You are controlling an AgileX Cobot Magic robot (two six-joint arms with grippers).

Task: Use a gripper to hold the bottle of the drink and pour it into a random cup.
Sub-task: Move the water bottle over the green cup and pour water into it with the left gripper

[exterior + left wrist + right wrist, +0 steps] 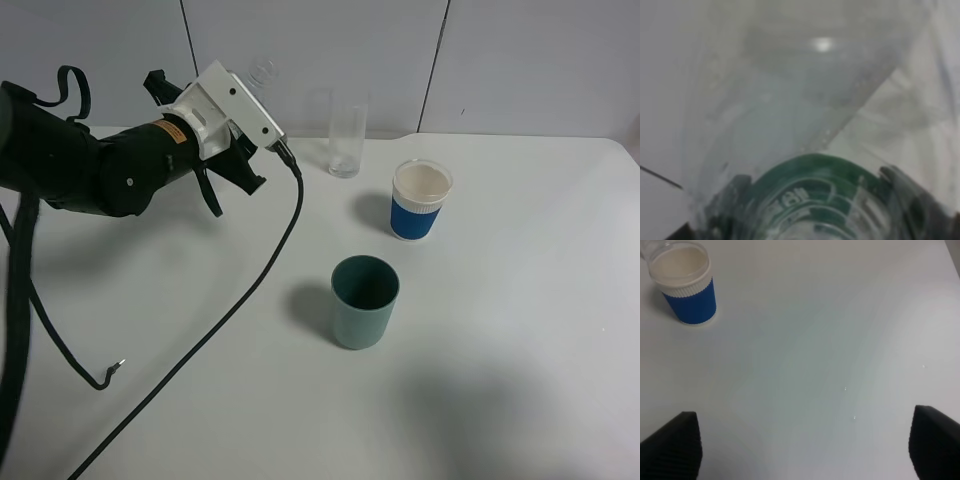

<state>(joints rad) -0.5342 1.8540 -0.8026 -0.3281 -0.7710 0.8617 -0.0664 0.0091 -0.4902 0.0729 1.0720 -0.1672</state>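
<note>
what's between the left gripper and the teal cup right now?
Exterior high view: only the black cable trailing from the left gripper, which holds the bottle, crosses it. Otherwise bare table up to the teal cup.

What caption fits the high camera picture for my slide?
Left gripper holding the drink bottle, with the teal cup standing apart on the white table.

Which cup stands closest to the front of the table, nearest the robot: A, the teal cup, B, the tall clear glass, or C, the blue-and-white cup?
A: in the high view the teal cup stands in front of both the blue-and-white cup and the tall clear glass.
</note>
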